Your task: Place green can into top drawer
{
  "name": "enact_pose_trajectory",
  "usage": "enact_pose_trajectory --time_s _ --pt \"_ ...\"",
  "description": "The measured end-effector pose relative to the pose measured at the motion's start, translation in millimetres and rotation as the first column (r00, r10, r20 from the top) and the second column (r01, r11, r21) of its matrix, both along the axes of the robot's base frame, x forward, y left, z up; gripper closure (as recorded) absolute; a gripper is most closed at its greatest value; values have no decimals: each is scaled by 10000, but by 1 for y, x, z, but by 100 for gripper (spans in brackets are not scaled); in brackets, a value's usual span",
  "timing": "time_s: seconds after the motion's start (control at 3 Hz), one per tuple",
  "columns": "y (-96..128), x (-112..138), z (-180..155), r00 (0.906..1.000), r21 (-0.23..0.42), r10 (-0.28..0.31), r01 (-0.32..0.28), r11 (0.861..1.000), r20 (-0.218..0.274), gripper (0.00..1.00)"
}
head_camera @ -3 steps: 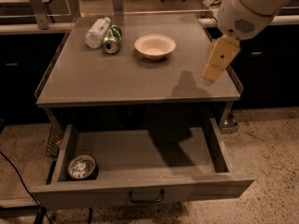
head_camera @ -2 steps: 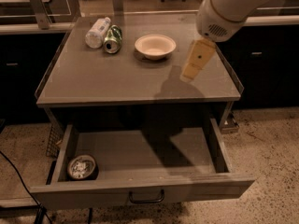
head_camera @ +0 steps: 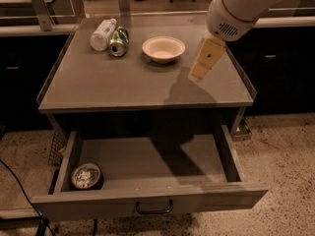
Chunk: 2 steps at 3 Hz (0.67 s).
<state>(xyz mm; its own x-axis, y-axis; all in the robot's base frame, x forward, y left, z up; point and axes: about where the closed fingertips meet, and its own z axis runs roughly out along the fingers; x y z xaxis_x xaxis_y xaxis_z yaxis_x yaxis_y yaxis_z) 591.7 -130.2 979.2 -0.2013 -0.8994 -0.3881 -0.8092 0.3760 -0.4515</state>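
Note:
The green can (head_camera: pixel 118 42) lies on its side at the back left of the tabletop, touching a clear plastic bottle (head_camera: pixel 103 34). The top drawer (head_camera: pixel 147 200) is pulled open below the tabletop, with its dark curved handle (head_camera: pixel 154 209) on the front panel. My gripper (head_camera: pixel 205 59), yellowish under the white arm (head_camera: pixel 241 9), hangs over the right part of the tabletop, right of the bowl and well to the right of the can. It holds nothing that I can see.
A white bowl (head_camera: pixel 163 48) stands at the middle back of the table (head_camera: pixel 123 90). A round tin with a patterned top (head_camera: pixel 86 176) sits in the drawer's front left corner. Dark cabinets stand behind on both sides, and a cable runs on the floor at the left.
The gripper has moved left over the tabletop, from near the right edge toward the bowl. The can, the bottle, the bowl and the drawer have not moved.

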Motion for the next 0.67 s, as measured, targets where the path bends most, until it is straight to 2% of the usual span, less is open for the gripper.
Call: enact_pose_trajectory --time_s 0.33,0.67 --pt "1 9 -5 9996 288 -268 267 9992 8 0" --pt "35 58 -9 9996 990 -162 138 9950 239 0"
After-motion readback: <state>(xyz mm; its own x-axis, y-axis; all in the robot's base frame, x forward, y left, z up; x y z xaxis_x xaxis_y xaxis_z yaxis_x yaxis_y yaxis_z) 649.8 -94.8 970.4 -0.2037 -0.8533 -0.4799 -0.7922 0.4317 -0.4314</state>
